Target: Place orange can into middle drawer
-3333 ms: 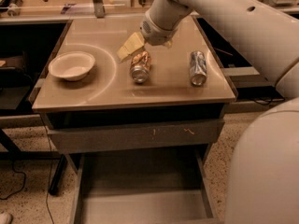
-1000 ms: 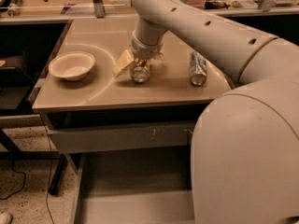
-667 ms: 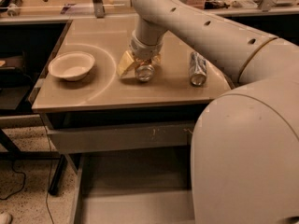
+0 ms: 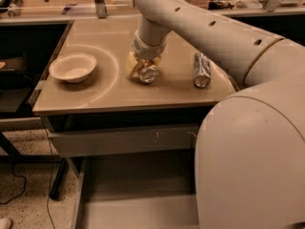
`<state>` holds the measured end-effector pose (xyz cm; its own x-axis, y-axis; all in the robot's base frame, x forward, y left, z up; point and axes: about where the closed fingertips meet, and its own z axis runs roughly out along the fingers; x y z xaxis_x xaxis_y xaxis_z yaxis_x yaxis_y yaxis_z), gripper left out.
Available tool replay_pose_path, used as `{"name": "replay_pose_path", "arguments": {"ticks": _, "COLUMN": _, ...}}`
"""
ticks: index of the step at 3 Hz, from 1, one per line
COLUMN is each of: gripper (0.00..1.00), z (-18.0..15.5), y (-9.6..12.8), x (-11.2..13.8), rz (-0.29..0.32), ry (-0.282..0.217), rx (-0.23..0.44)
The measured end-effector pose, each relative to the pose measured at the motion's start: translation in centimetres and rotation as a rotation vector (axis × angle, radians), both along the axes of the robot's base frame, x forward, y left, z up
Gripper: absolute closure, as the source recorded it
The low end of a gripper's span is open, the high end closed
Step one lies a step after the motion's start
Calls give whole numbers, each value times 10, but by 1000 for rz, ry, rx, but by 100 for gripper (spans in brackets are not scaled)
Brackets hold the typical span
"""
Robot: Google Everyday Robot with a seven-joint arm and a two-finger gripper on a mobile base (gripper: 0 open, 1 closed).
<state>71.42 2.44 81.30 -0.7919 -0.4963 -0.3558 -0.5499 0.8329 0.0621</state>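
The orange can (image 4: pixel 149 74) lies on its side on the tan tabletop (image 4: pixel 109 97), its silver end facing me. My gripper (image 4: pixel 143 65) comes down on it from above. Its yellowish fingers (image 4: pixel 132 65) sit on either side of the can and are still closing on it. The can still rests on the table. The middle drawer (image 4: pixel 138 194) is pulled out below the table, wide and shallow, with a bare grey floor.
A white bowl (image 4: pixel 73 67) sits at the table's left. A silver-grey can (image 4: pixel 201 69) lies to the right of the gripper. A grey drawer front with pale scratches (image 4: pixel 124 140) is under the tabletop. My arm's large white body fills the right side.
The gripper has come down from above the orange can and settled over it. Its left finger has drawn in toward the can. The can has barely moved.
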Motion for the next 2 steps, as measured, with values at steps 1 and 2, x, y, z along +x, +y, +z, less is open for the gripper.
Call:
{"name": "replay_pose_path", "arguments": {"ticks": 1, "gripper": 88, "z": 0, "y": 0, "x": 0, "rz": 0, "ry": 0, "rx": 0}}
{"name": "replay_pose_path", "arguments": {"ticks": 2, "gripper": 100, "z": 5, "y": 0, "x": 0, "rz": 0, "ry": 0, "rx": 0}}
